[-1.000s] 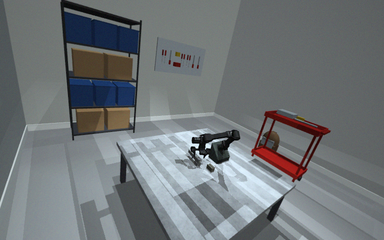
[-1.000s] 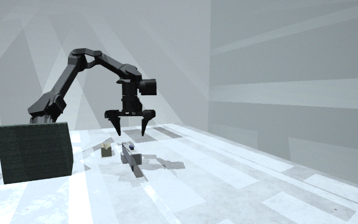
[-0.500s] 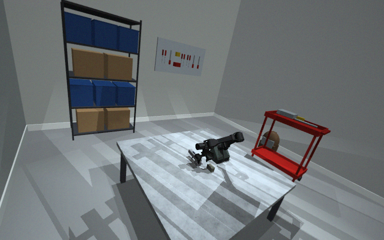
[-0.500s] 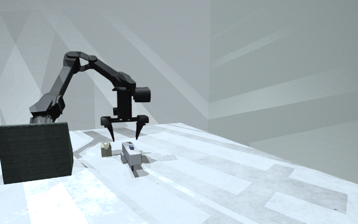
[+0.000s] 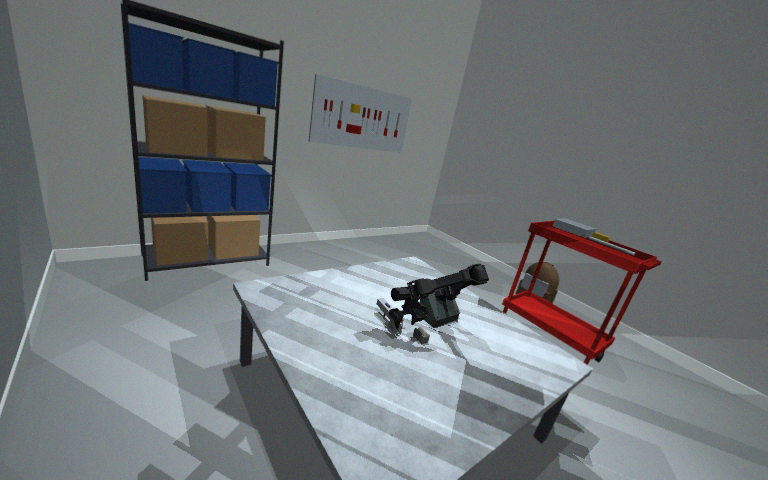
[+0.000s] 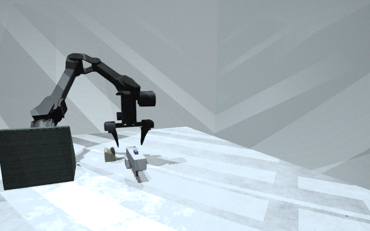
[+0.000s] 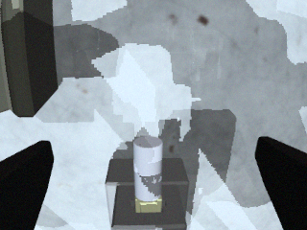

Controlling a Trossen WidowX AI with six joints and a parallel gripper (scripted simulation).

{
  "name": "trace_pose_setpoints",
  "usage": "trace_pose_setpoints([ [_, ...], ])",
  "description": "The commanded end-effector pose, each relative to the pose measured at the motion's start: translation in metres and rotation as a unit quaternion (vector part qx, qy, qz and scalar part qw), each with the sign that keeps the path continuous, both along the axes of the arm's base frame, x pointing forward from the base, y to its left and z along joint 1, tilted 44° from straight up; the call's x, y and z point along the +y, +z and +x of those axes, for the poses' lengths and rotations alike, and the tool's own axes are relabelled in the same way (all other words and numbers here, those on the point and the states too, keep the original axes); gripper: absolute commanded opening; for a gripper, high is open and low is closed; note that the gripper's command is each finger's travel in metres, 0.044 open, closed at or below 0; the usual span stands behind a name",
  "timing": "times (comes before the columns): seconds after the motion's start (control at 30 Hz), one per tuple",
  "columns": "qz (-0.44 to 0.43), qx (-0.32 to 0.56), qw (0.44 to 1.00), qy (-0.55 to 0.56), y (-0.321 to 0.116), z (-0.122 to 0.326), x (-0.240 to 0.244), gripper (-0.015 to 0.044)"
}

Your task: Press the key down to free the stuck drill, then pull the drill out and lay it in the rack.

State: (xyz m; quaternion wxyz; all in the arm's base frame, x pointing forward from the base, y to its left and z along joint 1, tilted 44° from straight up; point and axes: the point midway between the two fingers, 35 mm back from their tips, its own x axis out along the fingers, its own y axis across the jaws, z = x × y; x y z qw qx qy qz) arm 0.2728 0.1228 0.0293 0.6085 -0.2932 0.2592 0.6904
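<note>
Inward from the table's (image 5: pixel 368 390) (image 6: pixel 218 196) (image 7: pixel 264 96) edges, the black jaws hang apart, empty, above the grey rectangular block (image 5: pixel 384 306) (image 6: pixel 138 163) (image 7: pixel 117 172) bearing 1 blue key (image 6: pixel 136 151).

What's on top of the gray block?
A small blue key sits on top of the gray block. The face beneath the key is covered, so it can't be seen.
</note>
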Motion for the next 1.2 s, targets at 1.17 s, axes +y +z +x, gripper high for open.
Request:
trace_pose_setpoints([
  [1.17,0.001,0.001,1.000,0.000,-0.038,-0.004,0.021,0.0282],
])
